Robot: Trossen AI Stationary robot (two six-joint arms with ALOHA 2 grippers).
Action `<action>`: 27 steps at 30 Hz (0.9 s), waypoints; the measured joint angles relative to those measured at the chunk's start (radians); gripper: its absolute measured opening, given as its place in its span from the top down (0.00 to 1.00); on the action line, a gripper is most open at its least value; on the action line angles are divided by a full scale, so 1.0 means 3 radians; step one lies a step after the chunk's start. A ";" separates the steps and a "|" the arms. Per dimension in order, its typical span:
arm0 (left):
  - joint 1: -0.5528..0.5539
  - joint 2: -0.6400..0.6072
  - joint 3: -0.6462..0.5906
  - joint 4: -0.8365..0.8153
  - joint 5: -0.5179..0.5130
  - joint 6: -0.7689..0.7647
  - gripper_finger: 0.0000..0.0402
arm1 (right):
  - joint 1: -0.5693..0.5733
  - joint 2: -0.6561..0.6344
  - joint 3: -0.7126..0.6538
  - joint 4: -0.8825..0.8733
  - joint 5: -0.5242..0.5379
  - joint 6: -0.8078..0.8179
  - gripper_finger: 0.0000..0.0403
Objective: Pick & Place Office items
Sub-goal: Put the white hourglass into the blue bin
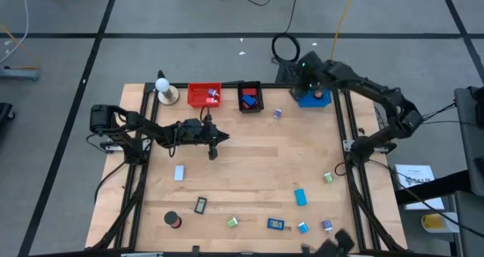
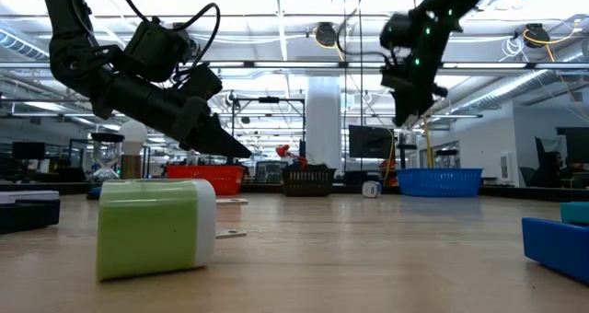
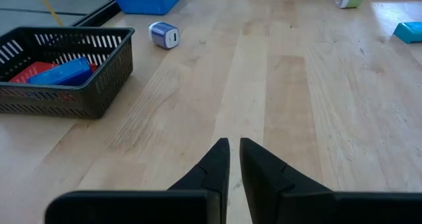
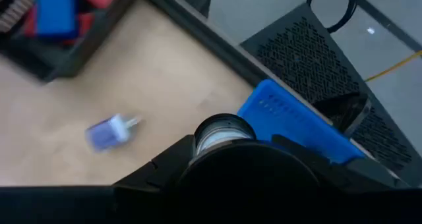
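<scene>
Two grippers up off the tabletop, only one of them busy.

Right gripper (image 1: 316, 88): poised above the blue bin (image 1: 305, 100) at the far right corner, with a small roll (image 4: 221, 133) showing at its tip. Gripped, not lying loose in the bin below. Probably stationed there to sort that piece in with its own kind.

Left gripper (image 3: 234, 143): hovering over bare wood near the red bin (image 1: 198, 96), left of centre. Closed to a thin slit, holding nothing, touching nothing. Presumably kept back to leave the far edge free.

Farther out, along the far edge: a purple plug-in charger lying between the black bin (image 1: 249, 85) and the blue one, near neither gripper. Red and blue blocks inside the black bin.

Near the front edge, well apart from both arms: a light-blue block (image 1: 301, 197), a black-framed rectangle (image 1: 200, 205), a black roll (image 1: 173, 220), a green plug-in charger. Plenty left to sort.
</scene>
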 joint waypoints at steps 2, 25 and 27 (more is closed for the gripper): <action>0.0001 0.0000 0.0000 0.0000 0.0000 0.0000 0.89 | -0.0198 0.0088 -0.0001 0.0099 -0.0048 -0.0155 0.55; 0.0000 0.0000 0.0000 0.0000 0.0001 -0.0029 0.89 | -0.0592 0.0762 -0.0005 0.0225 -0.0048 -0.0863 0.54; 0.0001 0.0000 0.0000 0.0000 0.0000 -0.0029 0.89 | -0.0592 0.0790 -0.0005 0.0265 -0.0044 -0.0928 0.55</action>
